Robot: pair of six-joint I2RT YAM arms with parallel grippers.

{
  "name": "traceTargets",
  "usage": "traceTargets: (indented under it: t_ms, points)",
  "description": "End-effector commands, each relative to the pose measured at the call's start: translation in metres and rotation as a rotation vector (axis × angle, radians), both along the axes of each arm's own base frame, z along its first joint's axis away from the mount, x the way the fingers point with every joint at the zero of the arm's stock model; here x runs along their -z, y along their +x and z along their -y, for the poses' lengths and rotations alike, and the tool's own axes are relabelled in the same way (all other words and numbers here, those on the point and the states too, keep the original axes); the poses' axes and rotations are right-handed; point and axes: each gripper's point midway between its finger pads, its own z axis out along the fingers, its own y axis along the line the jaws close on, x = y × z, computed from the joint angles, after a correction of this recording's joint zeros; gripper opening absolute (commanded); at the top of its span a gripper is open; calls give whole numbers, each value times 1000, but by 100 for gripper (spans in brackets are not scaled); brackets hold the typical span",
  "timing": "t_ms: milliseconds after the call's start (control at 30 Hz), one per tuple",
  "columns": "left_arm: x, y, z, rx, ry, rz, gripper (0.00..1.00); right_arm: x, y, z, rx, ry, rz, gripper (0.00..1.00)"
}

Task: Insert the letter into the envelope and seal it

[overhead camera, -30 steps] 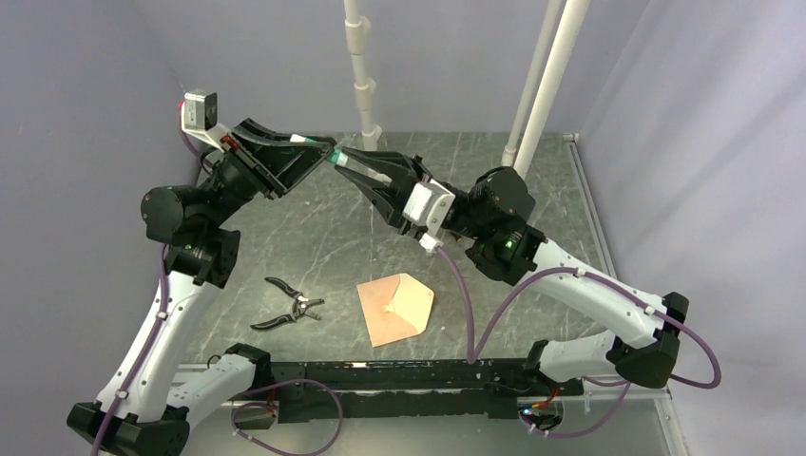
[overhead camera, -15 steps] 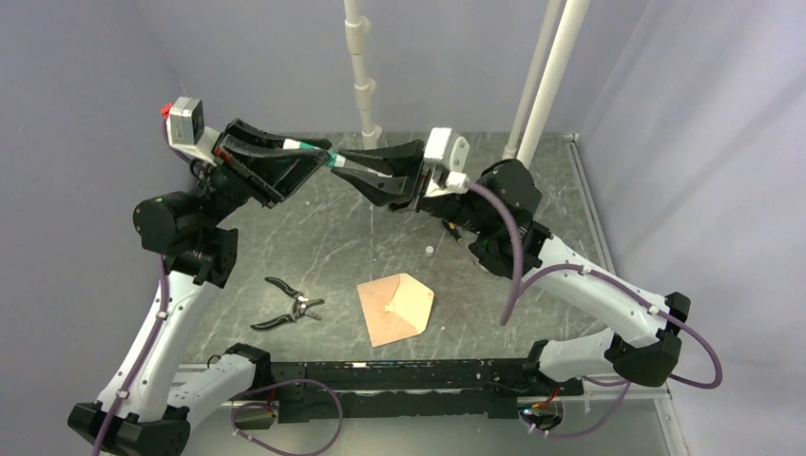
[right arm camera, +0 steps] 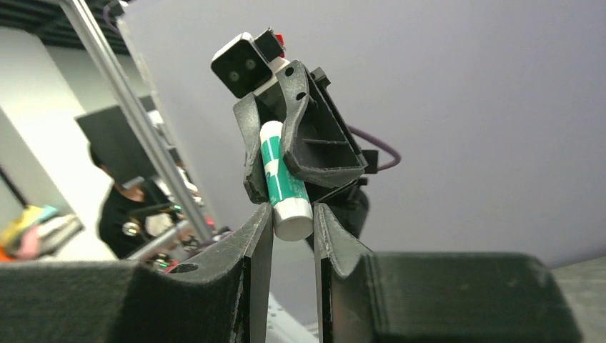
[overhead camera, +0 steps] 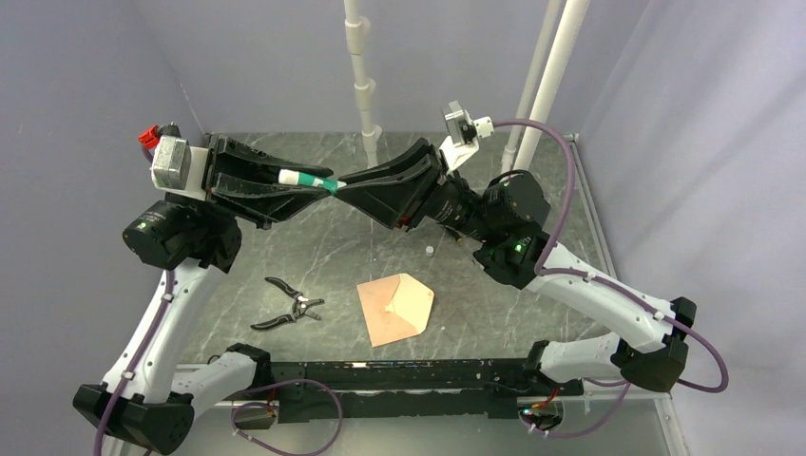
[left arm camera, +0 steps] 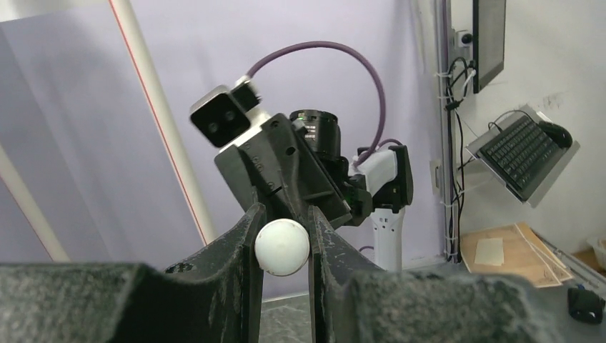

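Both arms raised, tips meeting mid-air well above the surface (overhead camera: pixel 333 252). Left hand (overhead camera: pixel 321 182) and right hand (overhead camera: pixel 344 180) each clamped on opposite ends of one glue stick (overhead camera: pixel 306 180). Green-white label, writing unreadable. Envelope (overhead camera: pixel 397 309) flat at front centre, pinkish-tan, paler pointed flap open rightward.

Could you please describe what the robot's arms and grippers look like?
The left arm and right arm have white link shells, black joints and purple cables clipped along them. The left gripper and right gripper are black, wedge-shaped, two-fingered. A pale boxy camera sits on each wrist.
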Motion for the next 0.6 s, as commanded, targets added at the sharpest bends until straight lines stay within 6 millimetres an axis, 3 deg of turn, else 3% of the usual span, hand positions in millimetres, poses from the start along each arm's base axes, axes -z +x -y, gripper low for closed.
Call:
traceTargets:
  t_ms: [0,167,200,267,333,433,567]
  points:
    - [-2,-57,-9,54,62,258,2,-38,21,32,25,207,-230,0]
    - [-3,-54,-8,29,70,271,2,-43,18,38,-31,236,-338,0]
    - [-4,-52,-8,16,65,269,2,-43,20,39,-26,236,-360,7]
    - [-6,-48,-8,-11,53,263,2,-39,20,39,-33,235,-390,31]
    - [-8,-42,-8,-41,40,251,2,-38,18,40,-47,243,-394,45]
    - [-10,-36,-8,-76,24,240,3,-35,12,35,-127,270,-416,55]
    - [-11,-31,-8,-86,7,235,2,-30,11,24,-201,266,-460,59]
